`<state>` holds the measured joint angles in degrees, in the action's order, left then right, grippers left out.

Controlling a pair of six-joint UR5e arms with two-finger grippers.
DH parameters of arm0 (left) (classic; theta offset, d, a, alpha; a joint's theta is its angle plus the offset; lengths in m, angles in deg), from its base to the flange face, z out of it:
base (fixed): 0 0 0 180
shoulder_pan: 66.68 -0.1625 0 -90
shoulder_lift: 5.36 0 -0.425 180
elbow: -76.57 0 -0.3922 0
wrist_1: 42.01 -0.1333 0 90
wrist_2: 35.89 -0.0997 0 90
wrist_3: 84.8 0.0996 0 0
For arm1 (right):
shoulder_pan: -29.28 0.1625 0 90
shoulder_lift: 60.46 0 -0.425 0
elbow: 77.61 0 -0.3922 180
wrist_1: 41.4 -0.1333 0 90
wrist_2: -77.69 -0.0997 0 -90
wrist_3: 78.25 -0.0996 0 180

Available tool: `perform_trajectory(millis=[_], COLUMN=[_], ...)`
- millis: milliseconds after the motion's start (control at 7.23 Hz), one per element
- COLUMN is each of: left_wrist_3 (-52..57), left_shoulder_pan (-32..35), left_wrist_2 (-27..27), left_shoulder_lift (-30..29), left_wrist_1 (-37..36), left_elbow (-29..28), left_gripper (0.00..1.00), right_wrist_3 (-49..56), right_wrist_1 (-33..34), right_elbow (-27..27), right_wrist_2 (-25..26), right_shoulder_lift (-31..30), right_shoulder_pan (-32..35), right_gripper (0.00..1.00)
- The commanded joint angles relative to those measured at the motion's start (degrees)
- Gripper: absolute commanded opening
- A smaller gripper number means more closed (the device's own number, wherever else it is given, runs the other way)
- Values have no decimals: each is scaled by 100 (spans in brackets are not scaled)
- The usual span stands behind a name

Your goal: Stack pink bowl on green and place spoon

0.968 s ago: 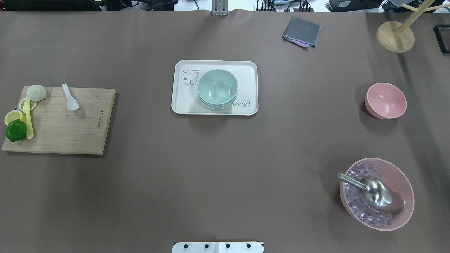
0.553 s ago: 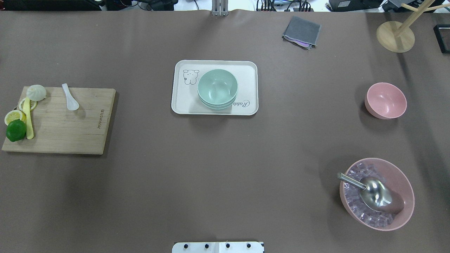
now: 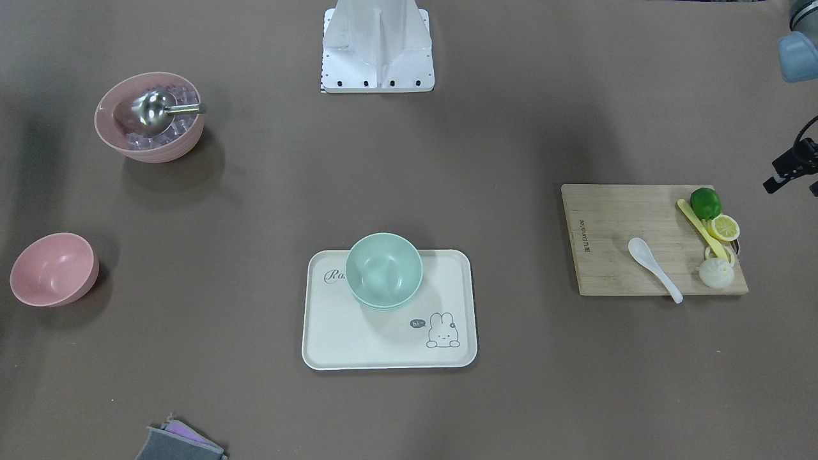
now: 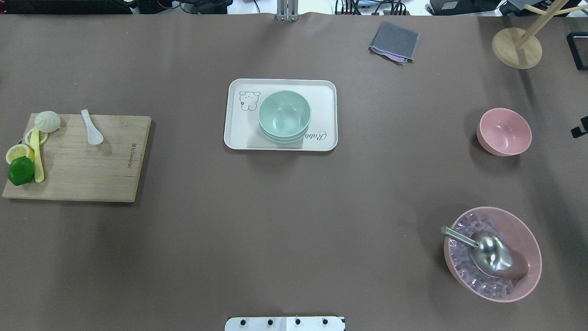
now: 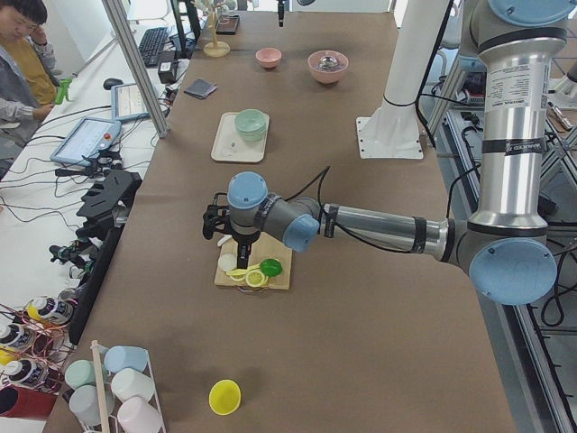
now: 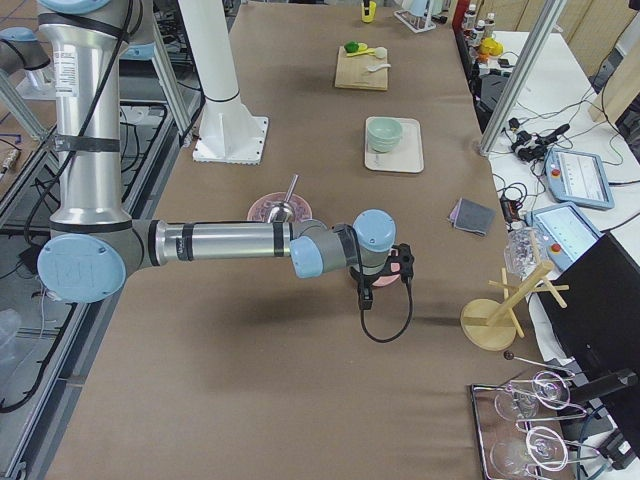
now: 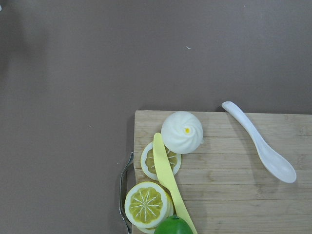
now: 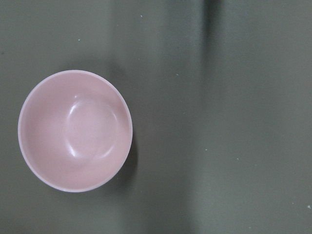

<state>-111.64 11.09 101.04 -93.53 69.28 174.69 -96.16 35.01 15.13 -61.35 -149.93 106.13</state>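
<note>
A small pink bowl [image 4: 505,132] stands empty on the table at the right and fills the left of the right wrist view [image 8: 75,130]. Stacked green bowls [image 4: 284,116] sit on a cream tray [image 4: 239,133] at mid-table. A white spoon [image 4: 92,127] lies on a wooden cutting board [image 4: 92,170] at the left and also shows in the left wrist view [image 7: 258,141]. My right gripper [image 4: 579,128] shows only as a black tip at the right edge, beside the pink bowl. My left gripper [image 3: 792,167] hovers off the board's outer side. Both are open.
A lime [image 4: 21,170], lemon slices [image 4: 18,152], a bun [image 4: 48,121] and a yellow knife [image 4: 37,156] lie on the board. A large pink bowl [image 4: 528,230] holds ice and a metal scoop [image 4: 489,252]. A grey cloth [image 4: 395,41] and a wooden stand [image 4: 517,48] sit at the far side.
A black part of my right gripper has come into the overhead view at its right edge, level with the pink bowl. Nothing on the table has moved.
</note>
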Motion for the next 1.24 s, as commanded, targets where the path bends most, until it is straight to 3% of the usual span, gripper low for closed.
perform_trajectory(millis=[0, 277, 553, 691, 830, 1106], left_wrist_3=[-49, -58, -58, -66, -66, -75], left_shoulder_pan=[-42, -42, -51, -43, -43, -42], left_wrist_2=[366, 519, 519, 528, 528, 528], left_shoulder_lift=[36, 28, 19, 28, 28, 28], left_wrist_1=[-46, -20, -20, -11, -11, -11], left_elbow=[-73, -135, -126, -117, -117, -126], left_gripper=[97, 97, 97, 97, 97, 97], right_wrist_3=[-844, -1247, -1312, -1312, -1434, -1609], right_wrist_1=[-134, -721, -1188, -1294, -1287, -1295], right_elbow=[-527, -880, -1274, -1372, -1434, -1383], right_wrist_2=[227, 439, 606, 606, 589, 545], right_shoulder_lift=[753, 773, 773, 773, 773, 773], right_shoulder_pan=[-556, -890, -1023, -1023, -1023, -1050], right_gripper=[98, 91, 77, 61, 4, 0])
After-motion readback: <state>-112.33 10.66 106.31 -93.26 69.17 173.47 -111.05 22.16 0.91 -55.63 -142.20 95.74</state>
